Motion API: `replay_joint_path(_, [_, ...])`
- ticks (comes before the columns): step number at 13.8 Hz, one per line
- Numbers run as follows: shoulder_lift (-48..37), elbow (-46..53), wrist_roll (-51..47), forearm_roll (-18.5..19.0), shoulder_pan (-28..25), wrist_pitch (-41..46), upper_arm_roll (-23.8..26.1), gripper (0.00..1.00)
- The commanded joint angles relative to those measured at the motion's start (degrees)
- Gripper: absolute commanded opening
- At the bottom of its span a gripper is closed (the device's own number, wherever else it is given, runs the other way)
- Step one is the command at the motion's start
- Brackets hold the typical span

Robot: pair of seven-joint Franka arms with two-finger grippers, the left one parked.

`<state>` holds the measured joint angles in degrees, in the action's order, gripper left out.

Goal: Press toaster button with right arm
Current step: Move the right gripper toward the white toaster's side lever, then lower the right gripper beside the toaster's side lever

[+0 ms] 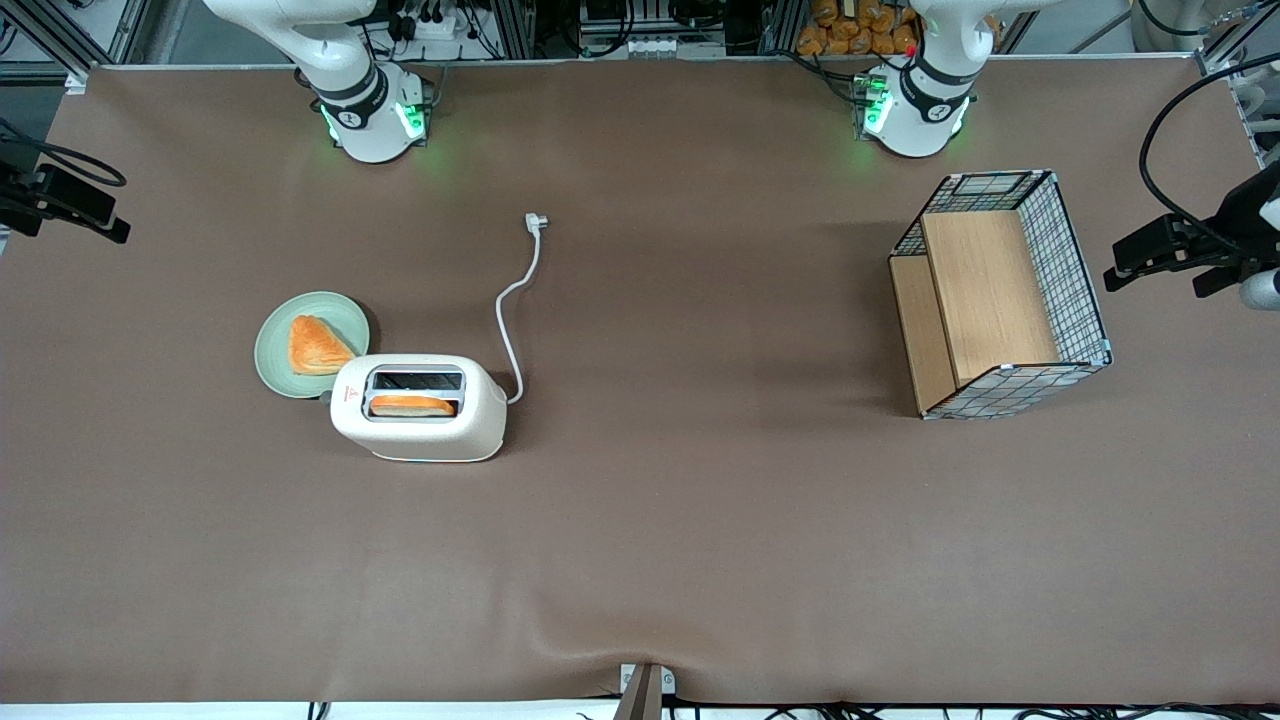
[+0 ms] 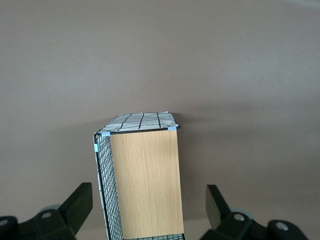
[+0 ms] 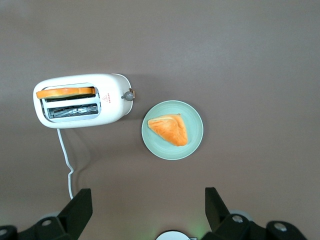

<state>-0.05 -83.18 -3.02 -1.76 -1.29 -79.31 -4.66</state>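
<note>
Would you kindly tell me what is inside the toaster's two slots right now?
The toaster holds one orange-brown bread slice in the slot nearer the front camera; its lower part is hidden. The other slot shows only metal guides. The gripper hangs high above, jaws open.

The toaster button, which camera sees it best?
The right wrist view: the toaster button sticks out plainly from the toaster's narrow end beside the green plate, with the open gripper hovering high above. The front view barely shows it. The left wrist view shows only the basket.

Cream-white two-slot toaster (image 1: 420,408) just beside round green plate (image 1: 280,370) — plate farther from camera. Black-fingered gripper (image 3: 147,210) open, high above both. Wire-and-wood basket (image 1: 1000,300) toward parked arm's end.
</note>
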Motion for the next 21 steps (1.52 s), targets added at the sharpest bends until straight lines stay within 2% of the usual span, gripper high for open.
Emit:
replay_joint_path(1, [0.84, 0.74, 0.55, 0.18, 0.06, 0.03, 0.18, 1.00])
replay_joint_path(3, [2.24, 0.74, 5.29, 0.35, -0.29, -0.06, 0.18, 1.00])
replay_joint_path(6, [5.93, 0.65, 4.96, -1.75, -1.25, -0.15, 0.18, 1.00])
replay_joint_path(8, [8.65, 0.04, 4.00, -5.34, -1.96, 0.29, 0.18, 1.00])
replay_joint_path(11, [14.00, -1.72, 1.89, -13.51, -2.22, -0.14, 0.18, 1.00])
replay_joint_path(16, [20.87, -1.81, 2.14, -18.28, -0.03, -2.08, 0.09, 1.00])
replay_joint_path(17, [21.84, -1.81, 2.41, -18.28, 0.06, -2.69, 0.09, 0.94])
replay_joint_path(18, [22.54, -1.90, 2.67, -18.28, -0.02, -3.74, 0.09, 0.82])
replay_joint_path(20, [24.12, -1.90, 3.28, -18.19, 0.06, -5.50, 0.09, 0.49])
replay_joint_path(21, [24.74, -1.98, 4.94, -18.19, 0.15, -6.03, 0.01, 0.29])
